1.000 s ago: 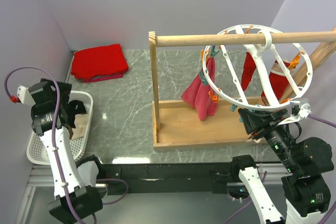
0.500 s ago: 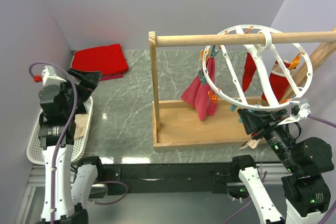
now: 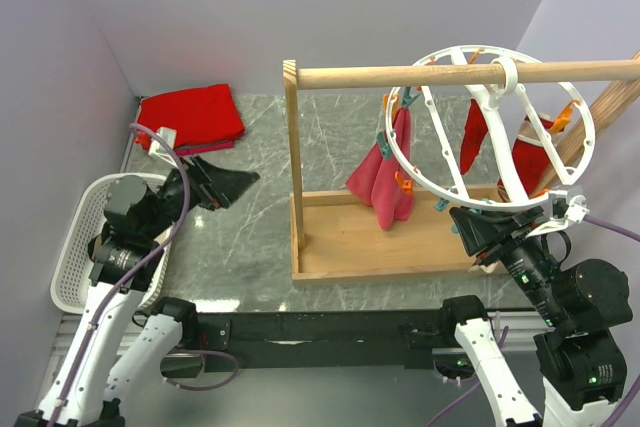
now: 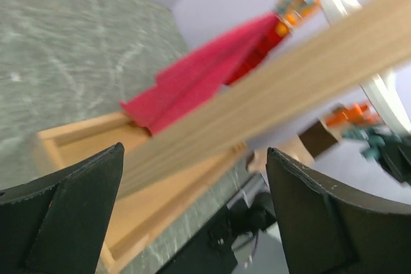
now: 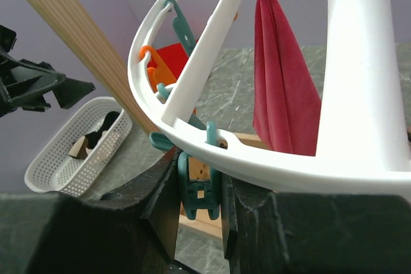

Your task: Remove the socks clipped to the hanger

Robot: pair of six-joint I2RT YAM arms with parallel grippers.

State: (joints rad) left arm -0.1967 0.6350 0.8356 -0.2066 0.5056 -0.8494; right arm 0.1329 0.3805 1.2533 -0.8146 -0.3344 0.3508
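Observation:
The white ring hanger hangs by its hook from a wooden rail. A pink sock hangs from a peg on its left side, and red socks hang on the right. My right gripper is under the ring's near edge, shut on a teal peg. A brown-and-cream sock shows by that gripper in the left wrist view. My left gripper is open and empty, held above the table left of the wooden post and facing the hanger.
A white basket stands at the left edge; the right wrist view shows black and brown socks in it. A folded red cloth lies at the back left. The wooden frame's post and base tray stand mid-table.
My left arm has swung up from over the basket and to the right, and its open gripper now faces the frame. My right gripper has stayed at the teal peg.

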